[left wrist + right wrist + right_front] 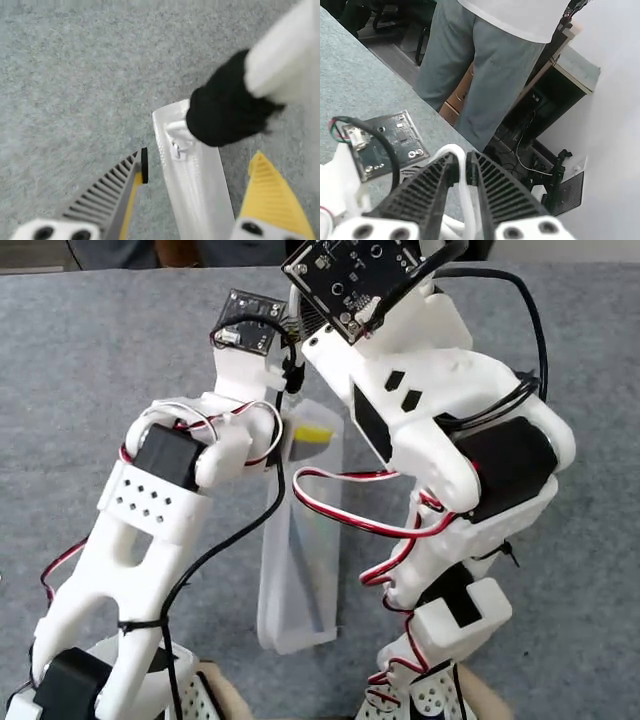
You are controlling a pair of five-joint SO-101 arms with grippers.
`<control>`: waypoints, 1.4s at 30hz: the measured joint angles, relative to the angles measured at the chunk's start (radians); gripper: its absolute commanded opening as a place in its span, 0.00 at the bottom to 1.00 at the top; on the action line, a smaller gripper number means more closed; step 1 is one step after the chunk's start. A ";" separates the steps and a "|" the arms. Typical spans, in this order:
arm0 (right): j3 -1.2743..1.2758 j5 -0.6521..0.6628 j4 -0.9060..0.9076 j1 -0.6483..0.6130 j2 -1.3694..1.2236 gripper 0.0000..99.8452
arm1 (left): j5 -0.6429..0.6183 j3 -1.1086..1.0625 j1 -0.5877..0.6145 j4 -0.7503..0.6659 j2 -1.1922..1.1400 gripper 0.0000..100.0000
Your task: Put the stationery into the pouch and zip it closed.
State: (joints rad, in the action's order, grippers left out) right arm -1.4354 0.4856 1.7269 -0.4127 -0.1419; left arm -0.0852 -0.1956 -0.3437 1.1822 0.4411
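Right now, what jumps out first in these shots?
A translucent pouch lies lengthwise between the two arms on the grey table, with a yellow item showing at its far end. The left gripper is open and straddles the pouch's end by the zipper pull. The right gripper is shut, up off the table, and points past the table edge into the room.

**Open gripper straddling a pouch end**

Looks down past the left gripper, spread wide, onto a translucent white pouch. Places it between the ribbed grey finger and yellow finger. Shows a zipper pull, grey table, and a blurred black-and-white robot part overhead.
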 measured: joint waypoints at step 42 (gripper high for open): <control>0.002 0.000 0.002 0.074 0.021 0.01 | -0.005 -0.031 -0.018 -0.077 0.000 0.03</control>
State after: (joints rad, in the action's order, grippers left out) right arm -1.4339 0.4856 1.7285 -0.3391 -0.1204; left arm -0.0898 -0.2263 -0.3621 1.1055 0.4411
